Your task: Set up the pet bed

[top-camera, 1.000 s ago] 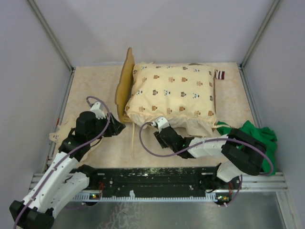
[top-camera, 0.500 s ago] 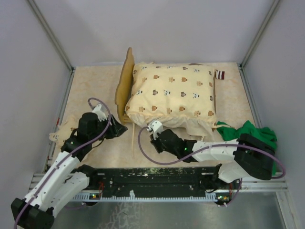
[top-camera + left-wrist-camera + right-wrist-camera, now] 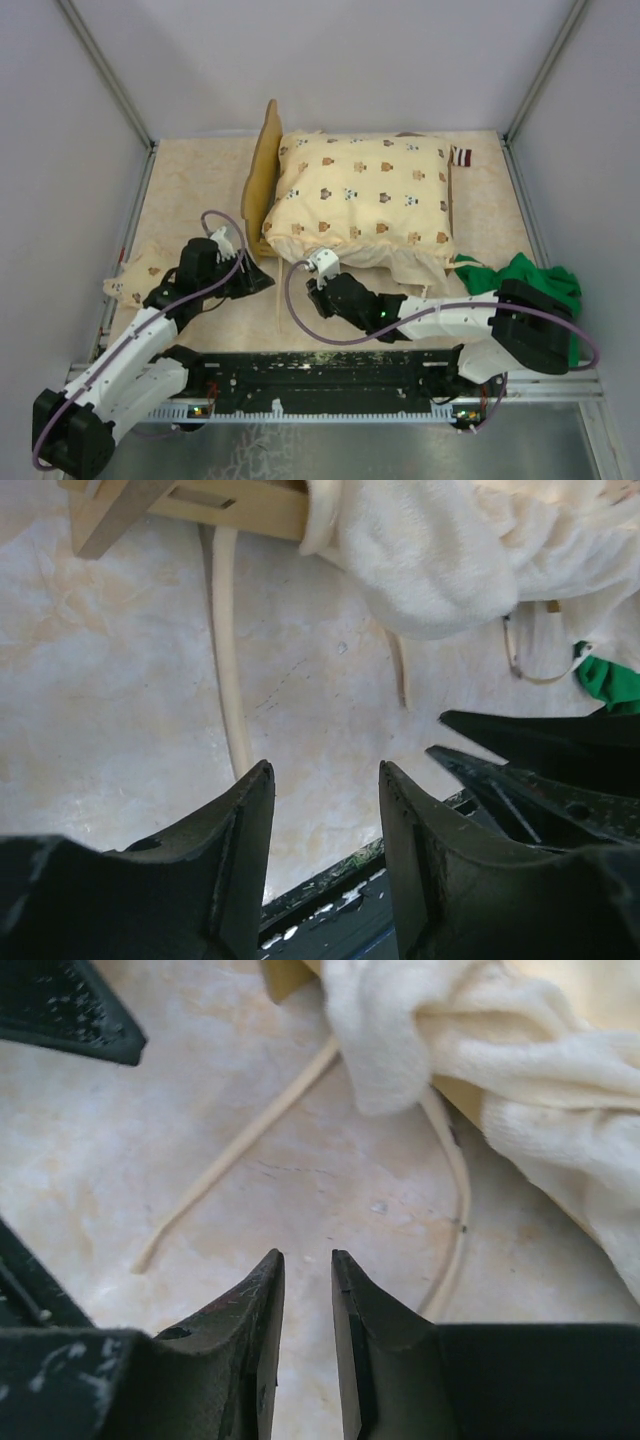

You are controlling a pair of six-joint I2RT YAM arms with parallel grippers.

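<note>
Hovering low-centre in the top view with left gripper [image 3: 322, 770] spread and right gripper [image 3: 305, 1260] nearly pressed together, both empty, just below pet bed [image 3: 262, 170] lying upper-centre under quilt [image 3: 360, 195]; judging frame light, rigid, favouring gripping bare wooden rail.

Soft, even overhead light throws faint shadows; wrist views blur the close left pincer [image 3: 323, 772] and right pincer [image 3: 306, 1256].

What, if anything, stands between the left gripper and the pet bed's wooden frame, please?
Nothing solid: only a cream tie strap lies flat on the table between the left gripper and the pet bed.
</note>
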